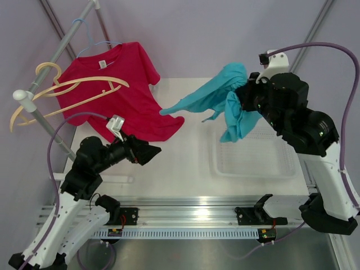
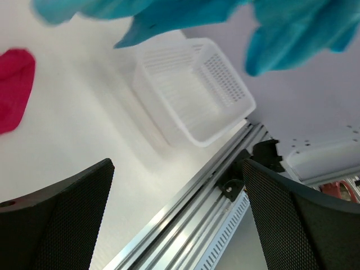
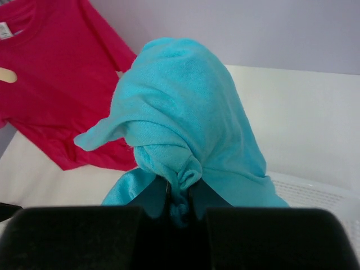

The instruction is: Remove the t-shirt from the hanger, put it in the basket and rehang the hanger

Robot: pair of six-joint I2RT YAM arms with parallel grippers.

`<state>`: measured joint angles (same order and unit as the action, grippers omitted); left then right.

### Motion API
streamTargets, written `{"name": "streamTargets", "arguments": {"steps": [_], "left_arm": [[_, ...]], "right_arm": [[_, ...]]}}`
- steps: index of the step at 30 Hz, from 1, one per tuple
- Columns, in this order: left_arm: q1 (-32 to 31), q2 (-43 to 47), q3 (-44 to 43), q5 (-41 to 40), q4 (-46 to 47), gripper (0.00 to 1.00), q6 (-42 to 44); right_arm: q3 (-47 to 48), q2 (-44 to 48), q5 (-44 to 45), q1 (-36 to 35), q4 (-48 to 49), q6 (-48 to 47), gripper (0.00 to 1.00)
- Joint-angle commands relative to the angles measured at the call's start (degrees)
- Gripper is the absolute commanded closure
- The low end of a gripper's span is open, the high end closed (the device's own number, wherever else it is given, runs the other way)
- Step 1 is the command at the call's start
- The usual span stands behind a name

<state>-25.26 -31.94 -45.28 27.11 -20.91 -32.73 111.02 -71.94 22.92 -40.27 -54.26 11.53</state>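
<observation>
Two shirts showed up in this one. The teal t-shirt [image 1: 225, 93] was already off its hanger, bunched up and hanging in the air over the white basket [image 2: 163, 112]. The right tool [image 3: 179, 198] was clenched on a small wad of its fabric. The left tool [image 1: 147, 153] sat released, jaws wide, well above the bench [image 1: 185, 163] just beside the hem of the red t-shirt [image 1: 112, 90], which hung on a blue hanger [image 1: 93, 45].

My worry was that grip: only a thin fold was pinched, so the shirt could've slipped out. Also one long tail stretched out left, past the basket's edge, so if it got dropped there, part of it probably would've landed on the bench instead.
</observation>
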Motion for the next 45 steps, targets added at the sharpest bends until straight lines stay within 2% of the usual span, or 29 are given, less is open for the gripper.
{"name": "streamTargets", "arguments": {"steps": [1,3,4,6,7,9,13,16,20,24,30,35,45], "left_arm": [[-5.21,-1.54,3.08,-11.09,5.08,0.01,-1.37],[-9.88,-4.07,3.88,-19.09,5.88,0.01,-0.76],[-15.12,-5.14,3.79,-21.29,6.14,0.01,-0.49],[-21.12,-8.46,2.57,-29.98,6.75,0.01,1.08],[-26.37,-9.62,2.04,-35.23,6.76,0.01,2.22],[-31.58,-13.03,0.46,-38.61,6.93,0.01,2.76],[-36.25,-17.18,-0.78,-44.24,8.95,0.01,3.46],[-37.84,-18.5,-0.6,-46.71,12.37,0.01,4.6],[-38.03,-19.03,1.5,-49.35,15.36,0.01,7.24],[-37.94,-18.59,2.56,-50.4,15.11,0.01,9.0],[-38.03,-15.87,5.02,-56.99,12.64,0.01,9.09],[-37.94,-11.74,9.67,-56.03,17.3,0.01,9.61],[-38.03,-5.24,14.34,-63.06,18.01,0.01,12.78]], "right_arm": [[-2.56,1.27,4.41,1.69,-5.06,-1.86,1.0],[-2.48,3.47,6.96,1.77,-6.38,-1.43,1.0],[-2.3,4.08,7.84,1.78,-6.91,-1.16,1.0],[-2.13,6.11,10.21,1.78,-8.66,-0.2,1.0],[-2.56,7.68,12.57,1.78,-9.71,0.42,1.0],[-5.97,9.7,14.34,1.77,-9.64,0.34,1.0],[-15.18,16.64,15.93,1.69,-6.39,1.13,1.0],[-20.21,21.57,16.19,1.78,-4.63,1.3,1.0],[-24.0,22.99,16.54,1.69,-3.31,1.04,1.0],[-27.96,22.29,16.46,1.69,-0.76,-0.45,1.0],[-30.24,18.86,18.56,1.78,1.88,-1.42,1.0],[-33.76,16.93,22.52,2.04,4.51,-0.11,1.0],[-45.98,9.99,22.79,13.02,11.81,9.11,1.0]]}}
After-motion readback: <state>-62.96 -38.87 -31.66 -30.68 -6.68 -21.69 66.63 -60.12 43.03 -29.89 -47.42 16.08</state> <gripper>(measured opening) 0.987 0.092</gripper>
